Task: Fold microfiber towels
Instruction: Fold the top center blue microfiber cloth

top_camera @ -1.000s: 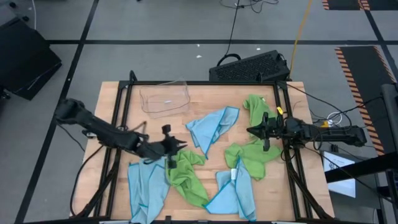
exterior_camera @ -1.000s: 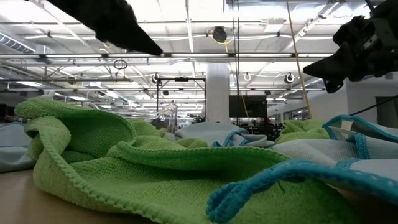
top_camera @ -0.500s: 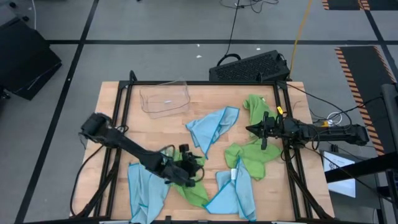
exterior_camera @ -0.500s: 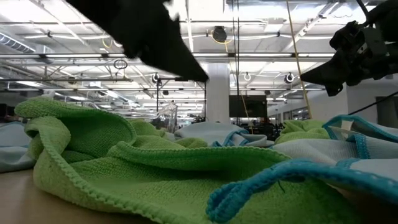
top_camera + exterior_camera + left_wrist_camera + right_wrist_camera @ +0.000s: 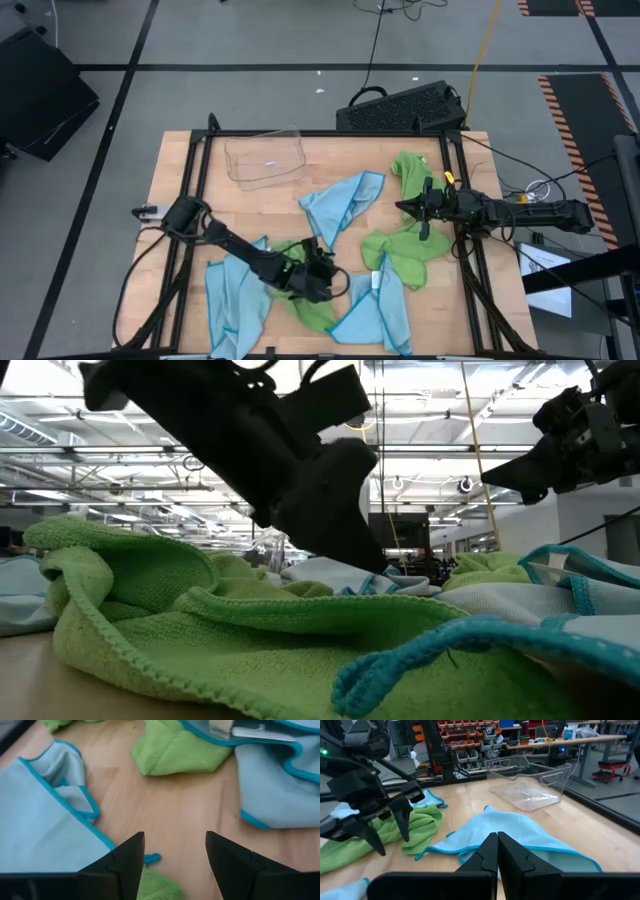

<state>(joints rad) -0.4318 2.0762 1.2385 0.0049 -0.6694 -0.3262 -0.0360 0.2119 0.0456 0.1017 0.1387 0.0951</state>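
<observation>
While the left gripper [image 5: 322, 283] reaches low over the near middle of the tabletop [image 5: 320, 158], its fingers [image 5: 125, 857] stand spread with a clear gap between them and nothing held; bare wood shows in that gap in the left wrist view. It sits over a crumpled lime green towel [image 5: 305, 290] lying near the front edge. A light blue towel [image 5: 235, 300] lies flat just to the left of that green one, touching it. Another light blue towel [image 5: 380, 310] lies to the right of it at the front edge, with a small white tag [image 5: 376, 281] at its upper end.

A third light blue towel [image 5: 340, 203] is spread in a loose triangle at the centre of the tabletop. In the right wrist view its teal edging is visible, and one corner overlaps green cloth.

The right gripper [image 5: 402, 209] hovers at the right side of the tabletop, fingers [image 5: 490, 855] pressed together and holding nothing. Below and beside it lies a second lime green towel [image 5: 400, 250], bunched. A third lime green towel [image 5: 410, 172] lies heaped farther back, near the right rear corner.

A clear plastic tray [image 5: 266, 158] stands at the left rear of the tabletop, well apart from all the towels. A dark box-like case rests on the floor behind the tabletop.
</observation>
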